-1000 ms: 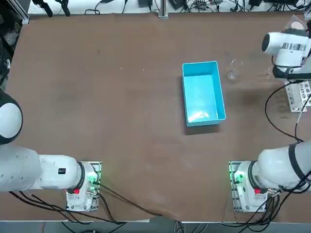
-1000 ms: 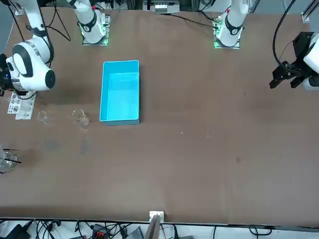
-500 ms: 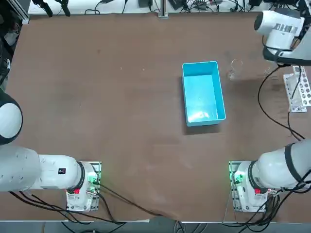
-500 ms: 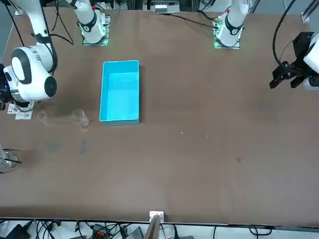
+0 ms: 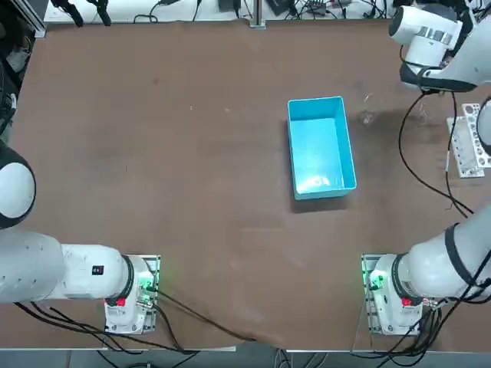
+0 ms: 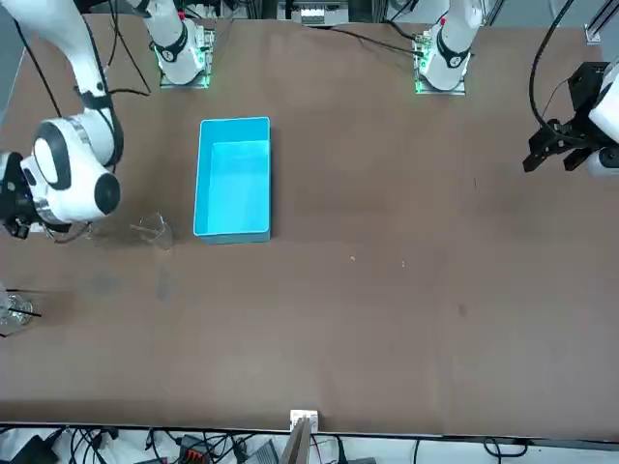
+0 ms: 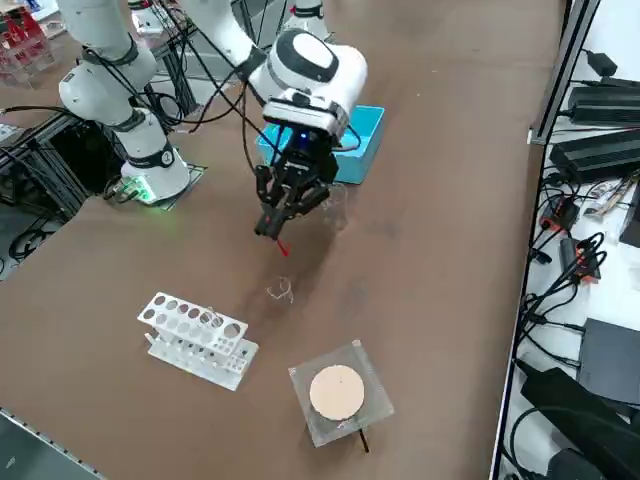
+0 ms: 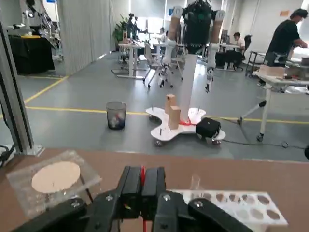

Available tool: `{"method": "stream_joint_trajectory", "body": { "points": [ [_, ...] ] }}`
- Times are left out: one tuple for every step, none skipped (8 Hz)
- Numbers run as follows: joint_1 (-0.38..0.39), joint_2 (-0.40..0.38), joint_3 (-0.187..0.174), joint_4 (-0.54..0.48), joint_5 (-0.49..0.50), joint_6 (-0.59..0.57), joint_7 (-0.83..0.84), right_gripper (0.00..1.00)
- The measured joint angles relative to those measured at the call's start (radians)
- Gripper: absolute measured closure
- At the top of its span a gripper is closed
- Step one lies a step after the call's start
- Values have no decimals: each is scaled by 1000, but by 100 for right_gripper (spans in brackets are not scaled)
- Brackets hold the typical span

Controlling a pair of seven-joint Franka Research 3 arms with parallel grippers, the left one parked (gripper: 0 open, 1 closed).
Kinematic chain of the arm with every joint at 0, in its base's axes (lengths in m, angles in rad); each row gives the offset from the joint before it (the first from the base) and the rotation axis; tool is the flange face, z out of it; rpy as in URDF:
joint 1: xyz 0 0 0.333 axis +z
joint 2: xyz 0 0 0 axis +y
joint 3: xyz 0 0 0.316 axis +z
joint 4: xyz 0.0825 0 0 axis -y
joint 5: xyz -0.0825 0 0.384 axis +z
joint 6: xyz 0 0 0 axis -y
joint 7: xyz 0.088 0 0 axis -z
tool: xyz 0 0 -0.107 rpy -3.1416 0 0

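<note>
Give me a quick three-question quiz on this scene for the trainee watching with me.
1. True or false: the right tool, raised above the table, is shut on a thin red stick.
2. What colour is the bin in the top view? A blue, B green, C yellow.
3. Fill in: the clear square dish holds a tan ____.
Key: 1 true; 2 A; 3 disc.

One bin [image 5: 318, 142], one tube rack [image 7: 195, 338], one dish [image 7: 305, 378], one red stick [image 7: 282, 246] and, seemingly, two small glasses [image 7: 281, 290].
</note>
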Motion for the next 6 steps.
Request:
{"method": "stream_joint_trajectory", "body": {
  "points": [
    [9,25,0,28,31,-1,0,97],
    [13,45,0,44,49,-2,8,97],
    [13,60,0,51,59,-2,24,97],
    [13,74,-1,52,66,-2,38,97],
    [12,95,-2,52,71,-3,55,97],
    [10,117,-4,52,72,-5,73,97]
  ]
}}
